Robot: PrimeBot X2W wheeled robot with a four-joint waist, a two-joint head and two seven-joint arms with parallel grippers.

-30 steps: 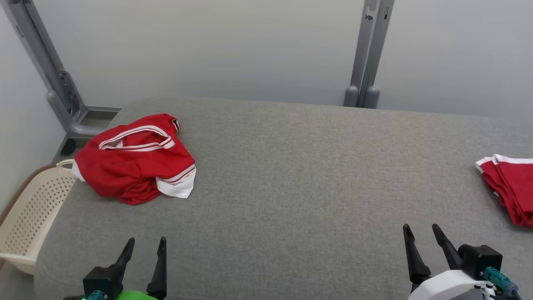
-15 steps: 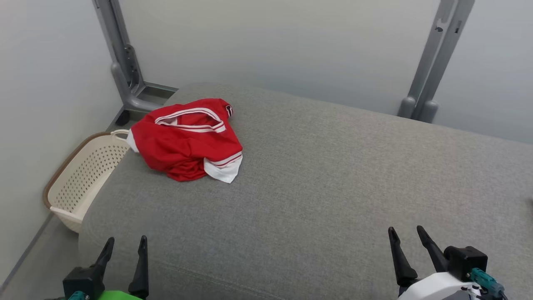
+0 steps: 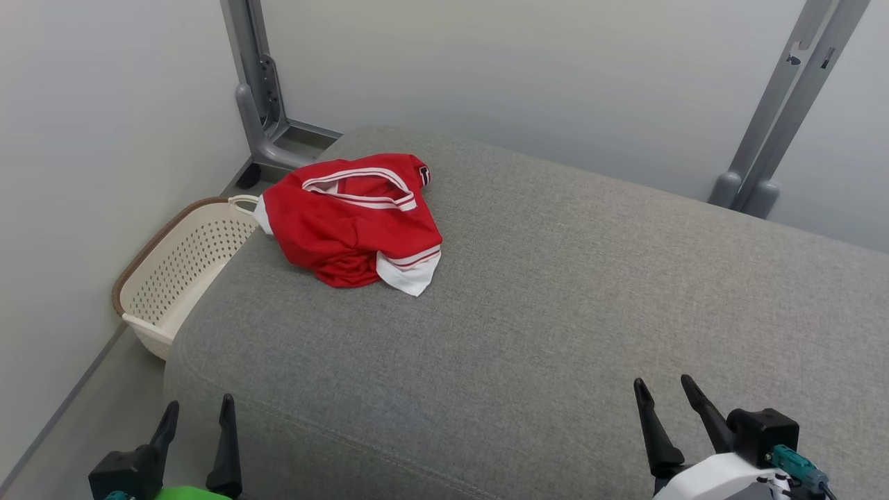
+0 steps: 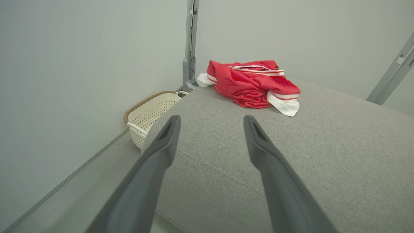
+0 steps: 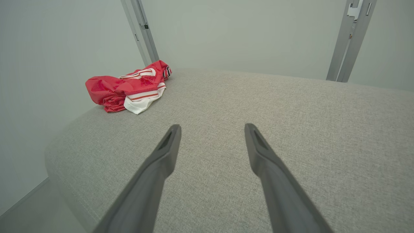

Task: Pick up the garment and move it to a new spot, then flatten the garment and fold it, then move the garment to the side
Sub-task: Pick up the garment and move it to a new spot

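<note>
Grey cushion [image 3: 555, 298] bears a crumpled red garment [image 3: 351, 226]; left hand [image 3: 199, 403] and right hand [image 3: 662, 380] gape empty.

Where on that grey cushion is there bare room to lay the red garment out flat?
The grey cushion is bare right of the red garment and between it and the left gripper and right gripper. Crowded: far-left corner, garment there, basket alongside.

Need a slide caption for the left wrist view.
Open left gripper faces crumpled red jersey on grey cushion, perforated basket alongside.
</note>
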